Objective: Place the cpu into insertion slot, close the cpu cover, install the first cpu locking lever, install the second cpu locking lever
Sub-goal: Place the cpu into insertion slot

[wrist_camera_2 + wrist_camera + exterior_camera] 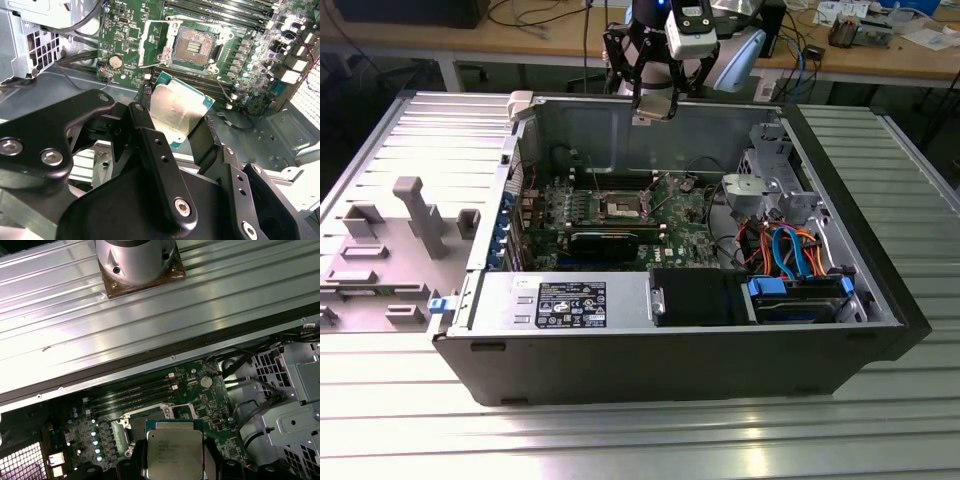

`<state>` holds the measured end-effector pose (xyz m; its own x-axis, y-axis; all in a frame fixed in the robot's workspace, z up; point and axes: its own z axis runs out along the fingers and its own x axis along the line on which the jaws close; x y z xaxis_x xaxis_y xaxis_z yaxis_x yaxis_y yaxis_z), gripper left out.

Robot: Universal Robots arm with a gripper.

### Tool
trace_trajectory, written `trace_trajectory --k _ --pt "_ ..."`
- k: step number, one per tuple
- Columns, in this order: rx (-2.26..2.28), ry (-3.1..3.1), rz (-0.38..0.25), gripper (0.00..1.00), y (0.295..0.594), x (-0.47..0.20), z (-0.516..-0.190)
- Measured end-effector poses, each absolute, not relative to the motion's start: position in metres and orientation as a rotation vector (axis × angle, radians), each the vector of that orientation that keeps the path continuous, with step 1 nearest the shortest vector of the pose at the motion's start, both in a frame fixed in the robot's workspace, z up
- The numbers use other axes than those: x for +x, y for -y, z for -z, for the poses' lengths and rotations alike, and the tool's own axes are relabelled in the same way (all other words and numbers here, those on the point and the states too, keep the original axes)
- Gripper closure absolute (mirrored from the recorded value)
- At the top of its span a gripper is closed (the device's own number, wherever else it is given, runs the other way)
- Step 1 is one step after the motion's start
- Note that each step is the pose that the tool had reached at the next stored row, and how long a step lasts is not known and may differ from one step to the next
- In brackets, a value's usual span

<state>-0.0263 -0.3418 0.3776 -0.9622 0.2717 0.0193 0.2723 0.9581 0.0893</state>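
**Silver chip held high, slot open below**

Silver-grey and flat, the cpu (177, 110) sits clamped between the two black fingers (150, 145) of your pincer (175, 120), which grips it by opposite edges. Nothing else is touching it. In the first wrist view its lidded face (174, 452) is turned toward the camera, with the green circuit board (200, 400) lying beyond.

What matters for you is the offset. In the exterior view the pincer (654, 112) hangs above the far wall of the computer case (580, 135), well apart from the board. The insertion slot (623, 208) lies lower down inside the case, nearer that camera and a little toward the exterior view's left. So the chip is neither over the slot nor near its level.

In the second wrist view the insertion slot (192, 47) looks bare, its dark contact field exposed. The cpu cover (145, 50) is swung up beside it, clear of the opening. The chip's edges appear somewhat turned against the slot's rim in that view, so I judge squareness still needs checking. The case itself rests on the ribbed metal bench (620, 440).
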Motion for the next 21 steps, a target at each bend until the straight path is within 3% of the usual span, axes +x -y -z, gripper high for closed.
trace_trajectory --k 21 --pt "-0.541 3.088 0.143 0.45 0.3418 -0.0300 -0.3773"
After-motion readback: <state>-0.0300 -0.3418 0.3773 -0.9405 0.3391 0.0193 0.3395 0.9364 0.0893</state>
